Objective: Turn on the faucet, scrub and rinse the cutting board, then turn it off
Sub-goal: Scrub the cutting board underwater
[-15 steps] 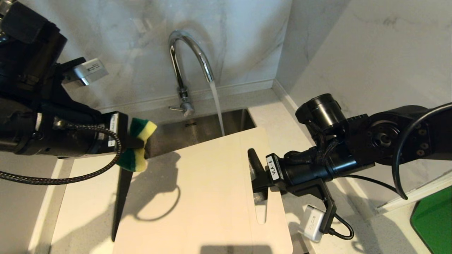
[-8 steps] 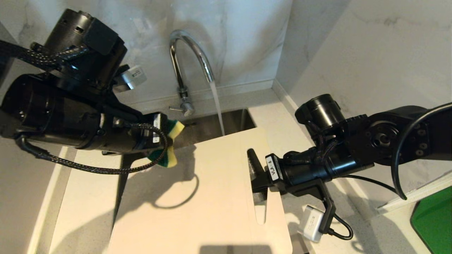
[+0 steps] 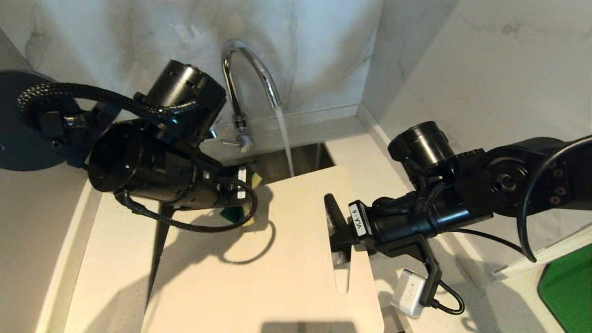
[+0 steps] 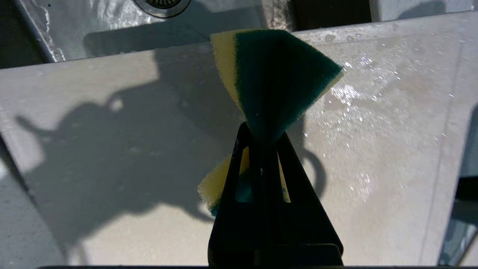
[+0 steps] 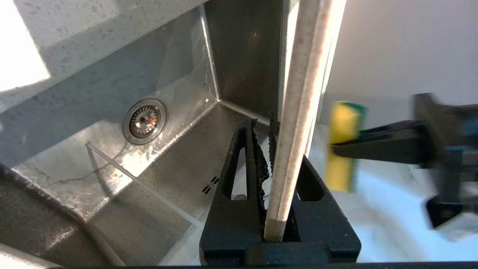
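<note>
Head view: right pincer clamped on the cutting board at its handle slot, stiff, wet, likely slippery; left pincer squeezes soft sponge

Bright overhead light, hard shadows on cutting board, blurred sponge.

You see a glossy chrome faucet over a brushed steel sink. The cutting board looks like matt pale plastic, wet-speckled near the coarse green-and-yellow foam sponge. The surface is speckled stone; the pincers are matt black.
</note>
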